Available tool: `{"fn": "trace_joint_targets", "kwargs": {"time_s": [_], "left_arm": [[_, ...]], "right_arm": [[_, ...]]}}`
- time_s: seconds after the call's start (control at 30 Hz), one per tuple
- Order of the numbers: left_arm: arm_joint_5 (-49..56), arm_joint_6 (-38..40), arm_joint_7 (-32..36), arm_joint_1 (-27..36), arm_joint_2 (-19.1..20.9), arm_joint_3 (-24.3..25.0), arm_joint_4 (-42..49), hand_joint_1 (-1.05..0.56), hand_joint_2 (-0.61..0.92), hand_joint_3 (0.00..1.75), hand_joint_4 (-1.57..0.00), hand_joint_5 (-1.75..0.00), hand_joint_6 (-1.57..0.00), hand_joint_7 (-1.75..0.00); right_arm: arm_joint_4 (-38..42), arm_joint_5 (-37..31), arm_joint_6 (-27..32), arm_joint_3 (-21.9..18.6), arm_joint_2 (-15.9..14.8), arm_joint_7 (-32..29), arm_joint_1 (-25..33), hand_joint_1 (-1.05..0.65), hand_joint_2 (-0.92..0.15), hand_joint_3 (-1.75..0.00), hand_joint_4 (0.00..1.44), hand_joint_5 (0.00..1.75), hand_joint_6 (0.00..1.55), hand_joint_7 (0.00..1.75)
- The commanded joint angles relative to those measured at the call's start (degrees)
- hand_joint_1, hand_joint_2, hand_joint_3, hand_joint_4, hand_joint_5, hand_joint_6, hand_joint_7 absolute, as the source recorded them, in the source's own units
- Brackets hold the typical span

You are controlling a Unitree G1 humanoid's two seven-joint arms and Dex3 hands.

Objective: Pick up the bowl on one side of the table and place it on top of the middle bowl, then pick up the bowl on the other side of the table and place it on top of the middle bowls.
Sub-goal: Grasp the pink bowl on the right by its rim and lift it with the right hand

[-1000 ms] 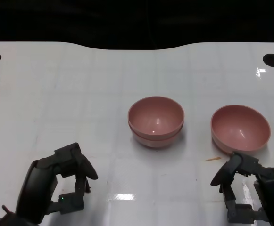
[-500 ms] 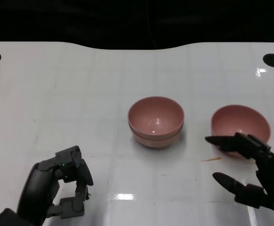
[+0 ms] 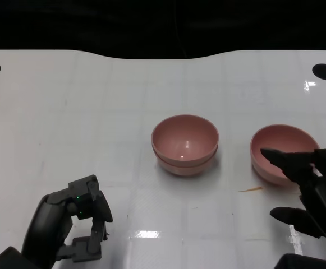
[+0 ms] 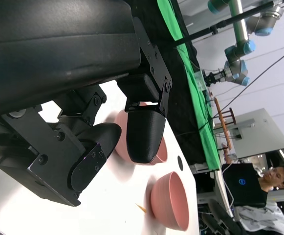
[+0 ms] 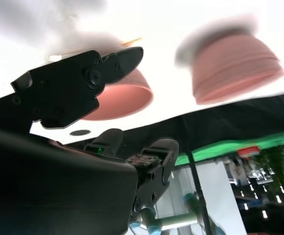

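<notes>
My right hand (image 3: 307, 193) sits at the lower right of the frame, fingers spread and holding nothing, its upper fingers over the near rim of the single pink bowl (image 3: 281, 144) at right. The stacked pink bowls (image 3: 185, 143) stand at centre. My left hand (image 3: 76, 224), lower left, is curled in and empty.

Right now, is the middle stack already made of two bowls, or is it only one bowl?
Two: the middle stack shows a doubled rim line, one pink bowl nested inside another. The right bowl stands alone.
</notes>
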Motion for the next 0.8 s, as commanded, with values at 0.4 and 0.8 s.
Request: {"fn": "trace_joint_targets", "kwargs": {"time_s": [0.4,0.8], "left_arm": [[0.9,0.2,-1.8,0.5,0.3,1.0,-0.8,-0.07,0.42,1.44,-0.91,-1.75,-0.75,-1.69],[2.3,1.0,-1.3,1.4,-0.3,1.4,-2.5,-0.08,0.42,1.42,-0.91,-1.75,-0.76,-1.69]], "right_arm": [[15.7,-5.4,12.1,8.5,-2.5,-3.5,-12.3,-0.39,-0.81,-0.01,0.21,0.54,0.39,0.1],[37.5,-1.6,8.2,15.2,-2.9,-13.7,-23.9,-0.12,-0.86,-0.01,0.98,1.32,1.16,0.47]]}}
